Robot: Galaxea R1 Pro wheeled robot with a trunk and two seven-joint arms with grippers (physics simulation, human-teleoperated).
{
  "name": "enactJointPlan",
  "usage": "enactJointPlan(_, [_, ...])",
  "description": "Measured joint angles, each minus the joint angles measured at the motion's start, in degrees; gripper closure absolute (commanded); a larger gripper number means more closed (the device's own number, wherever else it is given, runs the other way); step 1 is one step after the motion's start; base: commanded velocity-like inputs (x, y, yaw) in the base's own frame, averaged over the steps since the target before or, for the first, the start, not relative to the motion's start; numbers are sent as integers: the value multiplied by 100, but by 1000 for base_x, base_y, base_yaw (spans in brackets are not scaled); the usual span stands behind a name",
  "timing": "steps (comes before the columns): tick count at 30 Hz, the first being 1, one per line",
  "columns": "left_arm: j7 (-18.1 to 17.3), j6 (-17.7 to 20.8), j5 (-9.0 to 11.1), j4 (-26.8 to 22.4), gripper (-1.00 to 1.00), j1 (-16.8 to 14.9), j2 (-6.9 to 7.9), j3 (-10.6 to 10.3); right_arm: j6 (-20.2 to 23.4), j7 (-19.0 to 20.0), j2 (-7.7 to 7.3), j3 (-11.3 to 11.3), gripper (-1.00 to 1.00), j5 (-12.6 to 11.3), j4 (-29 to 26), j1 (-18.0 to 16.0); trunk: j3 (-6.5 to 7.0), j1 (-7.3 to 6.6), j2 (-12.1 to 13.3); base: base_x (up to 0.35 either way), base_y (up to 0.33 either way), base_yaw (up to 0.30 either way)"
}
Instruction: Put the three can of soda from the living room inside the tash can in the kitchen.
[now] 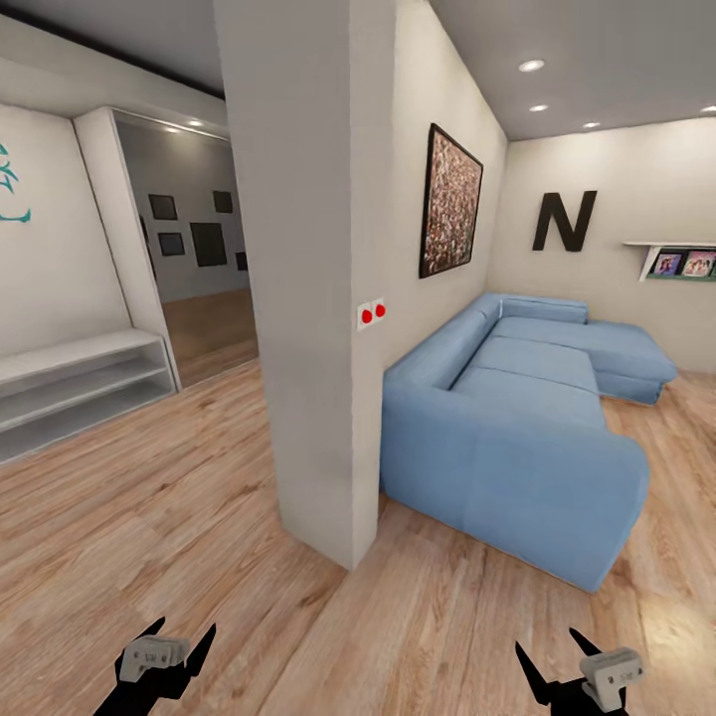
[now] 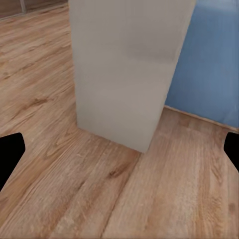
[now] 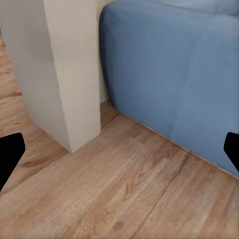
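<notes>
The living room's blue sofa (image 1: 527, 418) lies ahead to the right on the plank floor (image 1: 149, 527), its near end just beside a pale wall end (image 1: 318, 298) that juts toward the robot and stands squarely in the way between the two sides of the space. Two red dots on a small white plate (image 1: 371, 313) sit on the wall's sofa-facing side. Above the sofa hang a dark-framed picture (image 1: 452, 199) and a black letter N (image 1: 564, 221), with a small shelf of photos (image 1: 681, 261) at far right. Left of the wall, a low white shelf unit (image 1: 80, 383) runs along the floor, and a large mirrored door reflects a wall with dark frames. The left gripper (image 1: 164, 651) and right gripper (image 1: 567, 661) hover low over the floor, fingers spread apart and empty.
</notes>
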Motion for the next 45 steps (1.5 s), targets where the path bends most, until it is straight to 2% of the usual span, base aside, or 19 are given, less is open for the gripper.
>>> enactJointPlan(16, [-4,0,0,1,-100,1,0,0,12,6,37,-32,-100,-11,-1,-6,-120,0,0,0,0,-67])
enactJointPlan(45, [-3,0,0,1,-100,-1,0,0,9,3,39,-40,-100,-11,-1,-6,-355,0,0,0,0,-134])
